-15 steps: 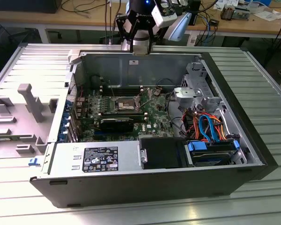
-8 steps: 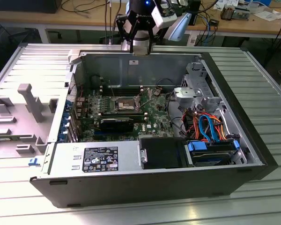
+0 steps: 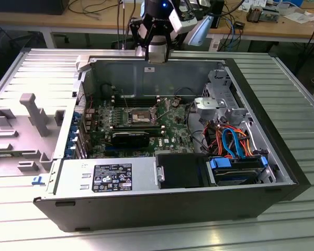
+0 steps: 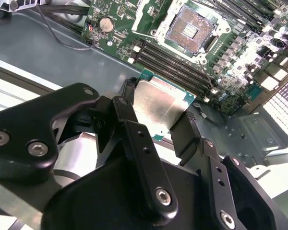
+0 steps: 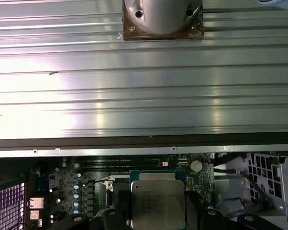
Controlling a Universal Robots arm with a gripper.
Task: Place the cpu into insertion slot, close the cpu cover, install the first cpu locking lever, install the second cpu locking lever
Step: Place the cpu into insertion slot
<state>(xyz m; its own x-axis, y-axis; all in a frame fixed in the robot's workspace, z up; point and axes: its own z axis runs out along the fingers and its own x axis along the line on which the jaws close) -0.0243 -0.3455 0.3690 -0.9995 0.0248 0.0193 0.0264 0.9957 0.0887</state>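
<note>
Top of the case [image 3: 146, 209] is fully open, so straight down is the way in. The socket [image 4: 189, 31] has nothing over its dark centre. Tight bits: long black memory slots [image 4: 175, 67] run right beside it, and a low black block [image 3: 131, 137] sits just on its near side. Toward the case's corner on the exterior view's right there's a tangle of orange and blue cables [image 3: 231, 140] plus a silver drive cage [image 3: 220, 97]. The power supply box [image 3: 107, 177] fills the near edge. The gripper [image 3: 154, 55], clamped on the chip [image 5: 158, 203], hangs over the case's far wall [image 3: 146, 78].
</note>
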